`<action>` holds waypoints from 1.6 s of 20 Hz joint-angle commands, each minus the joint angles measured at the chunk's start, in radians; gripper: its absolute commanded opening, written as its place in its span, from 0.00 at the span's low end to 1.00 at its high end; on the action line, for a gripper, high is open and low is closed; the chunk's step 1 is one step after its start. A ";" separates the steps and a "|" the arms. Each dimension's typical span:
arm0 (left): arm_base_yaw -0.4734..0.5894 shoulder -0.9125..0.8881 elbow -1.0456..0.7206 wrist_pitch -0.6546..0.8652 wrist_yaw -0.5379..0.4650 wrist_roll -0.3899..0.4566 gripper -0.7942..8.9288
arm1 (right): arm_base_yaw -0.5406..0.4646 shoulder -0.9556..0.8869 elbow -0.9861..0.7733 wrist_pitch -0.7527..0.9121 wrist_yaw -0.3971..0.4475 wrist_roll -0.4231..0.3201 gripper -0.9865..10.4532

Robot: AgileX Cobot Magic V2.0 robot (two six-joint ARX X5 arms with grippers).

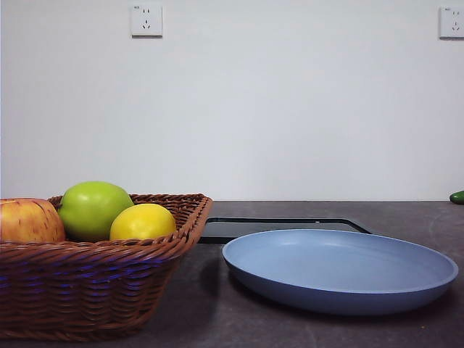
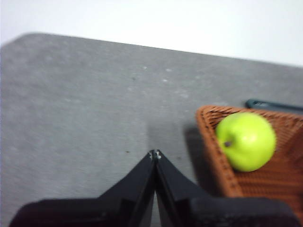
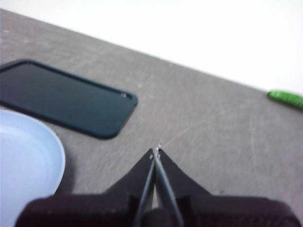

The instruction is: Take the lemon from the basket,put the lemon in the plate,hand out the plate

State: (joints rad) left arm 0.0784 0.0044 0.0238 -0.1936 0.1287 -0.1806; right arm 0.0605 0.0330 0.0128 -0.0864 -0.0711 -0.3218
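The yellow lemon (image 1: pixel 143 222) lies in the brown wicker basket (image 1: pixel 109 268) at the front left, beside a green apple (image 1: pixel 94 209) and a red-yellow apple (image 1: pixel 27 220). The light blue plate (image 1: pixel 341 270) sits empty on the table to the basket's right. My left gripper (image 2: pixel 155 154) is shut and empty above bare table, beside the basket's corner (image 2: pixel 208 137), where the green apple (image 2: pixel 246 141) shows; the lemon is hidden in that view. My right gripper (image 3: pixel 155 152) is shut and empty over the table beside the plate's rim (image 3: pixel 45 156). Neither arm shows in the front view.
A flat black tray (image 1: pixel 283 228) lies behind the plate and also shows in the right wrist view (image 3: pixel 61 97). A green object (image 1: pixel 457 196) lies at the far right table edge, seen too in the right wrist view (image 3: pixel 286 98). Two wall sockets sit on the white wall.
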 commanded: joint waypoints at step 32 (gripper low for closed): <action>0.001 0.160 0.238 -0.188 0.241 -0.202 0.09 | 0.001 0.171 0.239 -0.182 -0.089 0.866 0.09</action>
State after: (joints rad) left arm 0.0780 0.1448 0.2440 -0.3759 0.3676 -0.3962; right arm 0.0605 0.1886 0.2272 -0.2680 -0.1577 0.5678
